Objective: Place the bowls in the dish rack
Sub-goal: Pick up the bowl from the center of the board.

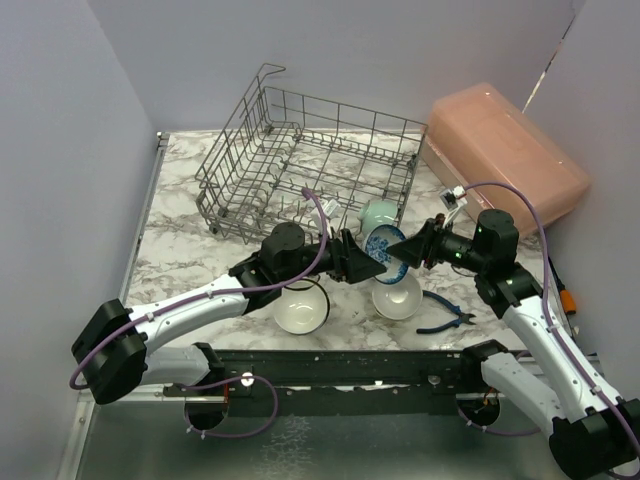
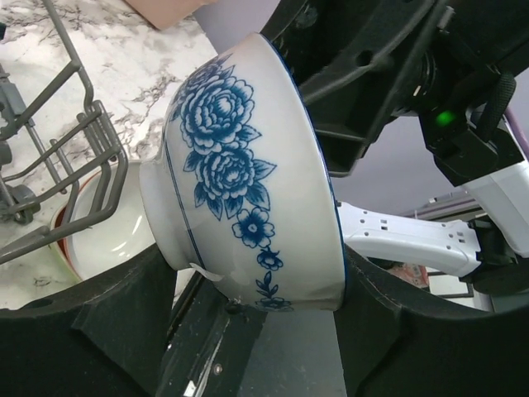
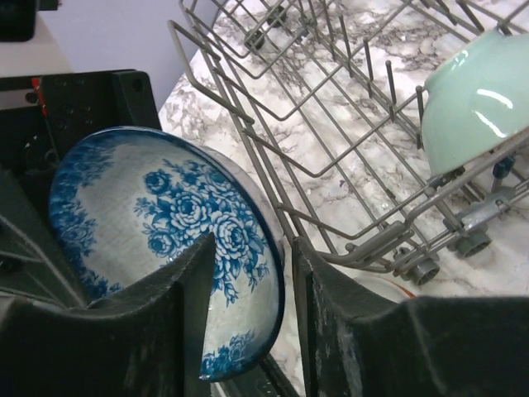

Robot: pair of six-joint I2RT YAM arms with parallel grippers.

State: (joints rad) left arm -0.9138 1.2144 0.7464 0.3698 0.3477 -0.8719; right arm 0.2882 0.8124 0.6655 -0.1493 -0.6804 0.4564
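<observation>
A blue-patterned white bowl (image 1: 388,252) hangs on its side above the table, between both grippers. My left gripper (image 1: 368,262) is shut on it: in the left wrist view the bowl (image 2: 240,165) sits wedged foot to rim between the jaws of that gripper (image 2: 248,289). My right gripper (image 1: 412,248) is open; its jaws straddle the bowl's rim (image 3: 165,223), one inside and one outside with a gap, at the gripper's mouth (image 3: 248,273). A mint green bowl (image 1: 378,213) (image 3: 475,99) leans in the front right corner of the dish rack (image 1: 300,160) (image 3: 331,124).
Two white bowls (image 1: 300,306) (image 1: 397,296) rest on the marble table under the grippers. Blue-handled pliers (image 1: 445,318) lie at the right. A pink translucent box (image 1: 505,150) stands to the right of the rack. Walls close both sides.
</observation>
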